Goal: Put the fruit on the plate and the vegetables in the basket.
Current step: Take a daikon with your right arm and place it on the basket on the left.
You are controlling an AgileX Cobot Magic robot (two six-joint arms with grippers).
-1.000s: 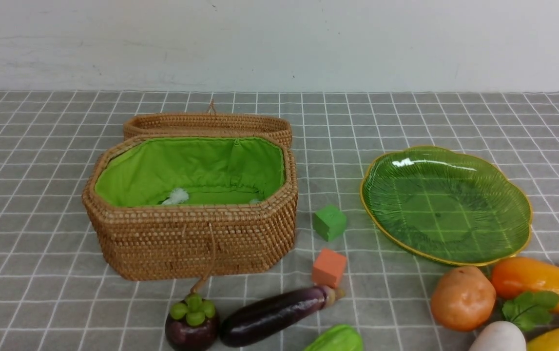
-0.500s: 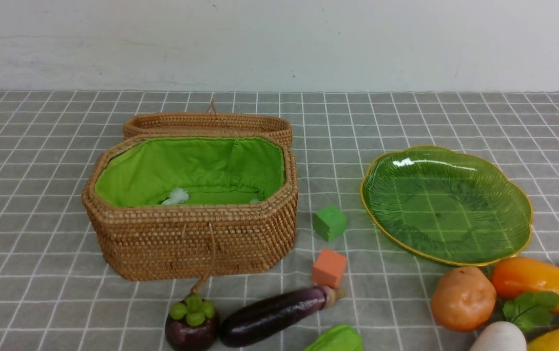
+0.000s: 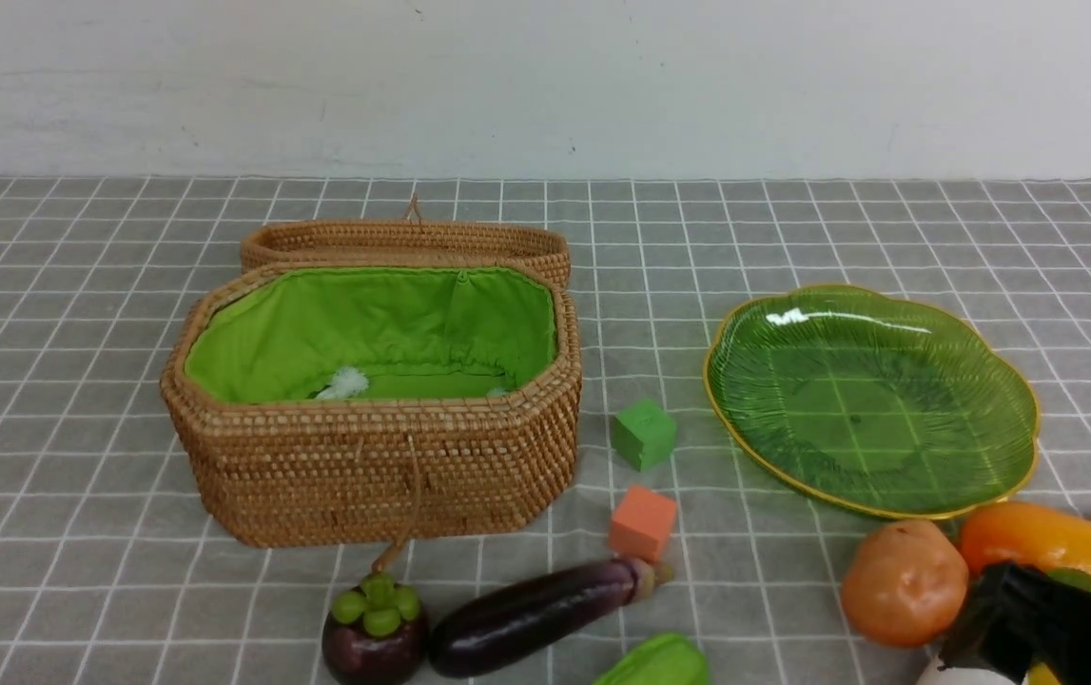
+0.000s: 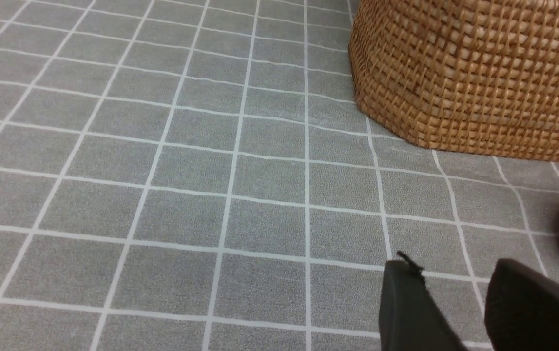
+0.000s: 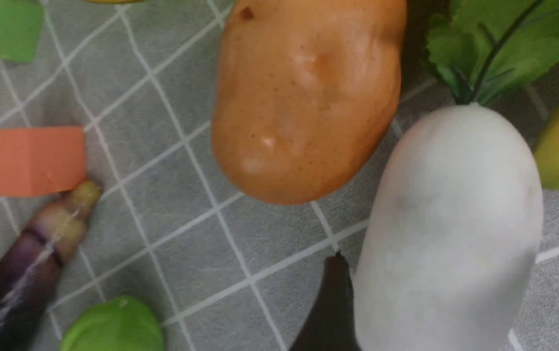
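Here, radish [image 5: 450, 219] lengthwise between right end effector [image 5: 459, 253] fingers [image 5: 333, 312], leaves [image 5: 493, 44] (green) beside potato [image 5: 303, 97].

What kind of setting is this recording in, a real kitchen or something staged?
Probably a staged lab tabletop, not a kitchen: a grey checked tablecloth against a bare white wall, with toy produce such as the eggplant and potato laid out.
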